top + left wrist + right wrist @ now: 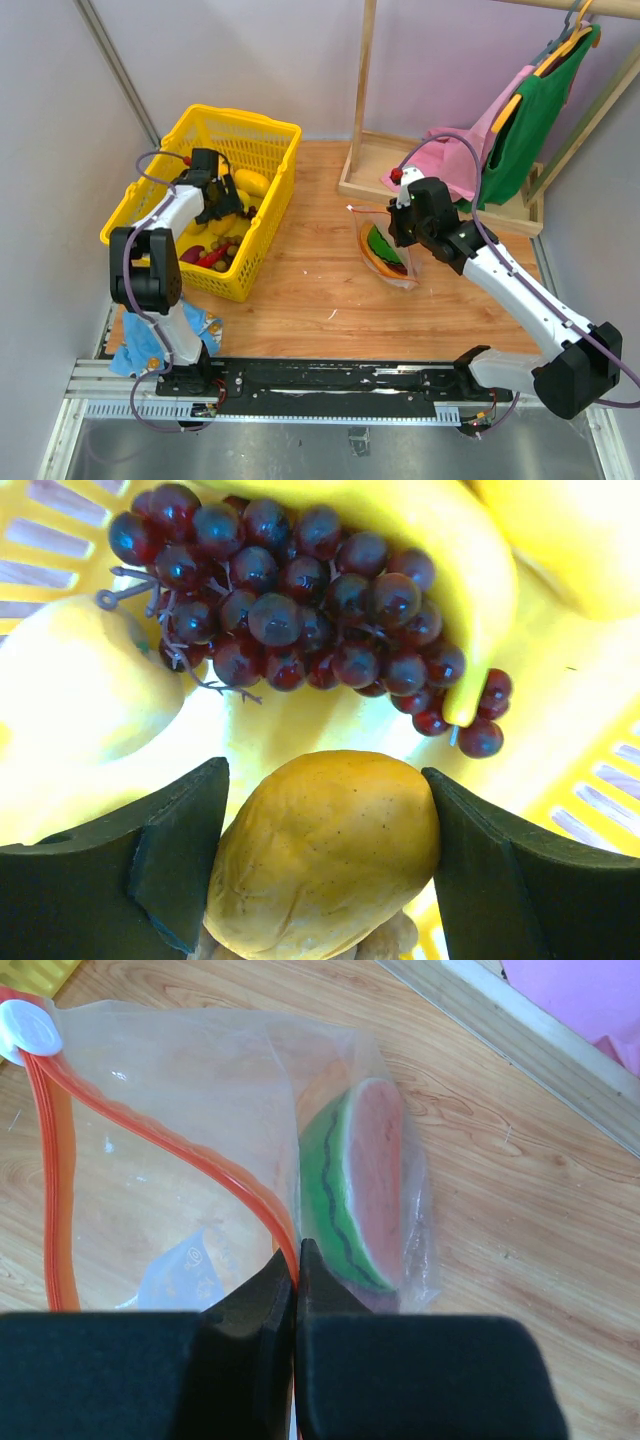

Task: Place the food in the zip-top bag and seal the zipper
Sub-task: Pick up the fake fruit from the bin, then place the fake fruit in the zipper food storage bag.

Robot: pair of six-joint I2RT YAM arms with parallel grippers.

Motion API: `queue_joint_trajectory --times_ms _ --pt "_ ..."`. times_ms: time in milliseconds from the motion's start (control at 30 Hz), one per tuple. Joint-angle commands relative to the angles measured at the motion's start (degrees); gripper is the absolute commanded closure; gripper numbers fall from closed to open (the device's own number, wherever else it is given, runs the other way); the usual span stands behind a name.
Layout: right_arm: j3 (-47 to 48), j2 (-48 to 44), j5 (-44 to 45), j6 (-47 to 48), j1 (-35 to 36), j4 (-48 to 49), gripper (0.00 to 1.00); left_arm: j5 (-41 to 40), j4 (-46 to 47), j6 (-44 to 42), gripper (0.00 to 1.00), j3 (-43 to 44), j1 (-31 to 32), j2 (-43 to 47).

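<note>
My left gripper [325, 785] is down inside the yellow basket [272, 128], its two dark pads pressed against both sides of a yellow-orange fruit [325, 865] that still lies among the other food. Just beyond it are dark red grapes [290, 610], a yellow banana [455, 565] and a pale yellow fruit [80, 690]. On the wooden table, the clear zip-top bag [180, 1110] holds the watermelon wedge [360, 1180]. My right gripper [298, 1255] is shut on the red zipper [210, 1165] at the bag's mouth. The white slider [30, 1032] sits at the far end.
A wooden rack [440, 195] stands behind the bag, with green clothes [530, 120] hanging and a pink cloth [450, 160] on its base. A blue cloth [195, 325] lies by the left arm's base. The walls stand close on the left and right.
</note>
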State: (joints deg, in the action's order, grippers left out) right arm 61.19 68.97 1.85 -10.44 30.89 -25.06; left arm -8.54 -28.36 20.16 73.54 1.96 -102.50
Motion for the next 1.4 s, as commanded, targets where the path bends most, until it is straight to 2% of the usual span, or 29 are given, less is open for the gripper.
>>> queue_joint_trajectory --times_ms 0,500,733,900,1000,1133,1367 --pt "0.5 -0.8 -0.6 -0.1 0.5 1.1 0.99 0.7 -3.3 -1.7 0.37 2.6 0.2 5.8" --pt "0.8 -2.1 -1.7 -0.7 0.5 1.0 0.99 1.3 -9.4 -6.9 0.37 12.4 7.6 19.9" --pt "1.4 -2.3 -3.0 -1.2 0.6 0.8 0.99 5.5 -9.4 -7.7 0.4 14.9 13.3 24.8" --pt "1.6 -2.0 -4.5 -2.1 0.6 1.0 0.99 10.3 -8.5 -3.9 0.44 15.9 17.0 26.6" --pt "1.8 -1.8 -5.4 -3.0 0.6 1.4 0.99 13.5 -6.0 -0.2 0.46 15.1 19.7 27.8" --pt "2.0 -1.3 -7.0 -4.8 0.6 2.1 0.99 14.8 -0.3 3.7 0.48 12.5 26.3 29.3" --pt "2.1 -0.7 -9.7 -7.6 0.7 3.4 0.99 13.9 16.4 8.6 0.51 3.8 35.6 31.9"
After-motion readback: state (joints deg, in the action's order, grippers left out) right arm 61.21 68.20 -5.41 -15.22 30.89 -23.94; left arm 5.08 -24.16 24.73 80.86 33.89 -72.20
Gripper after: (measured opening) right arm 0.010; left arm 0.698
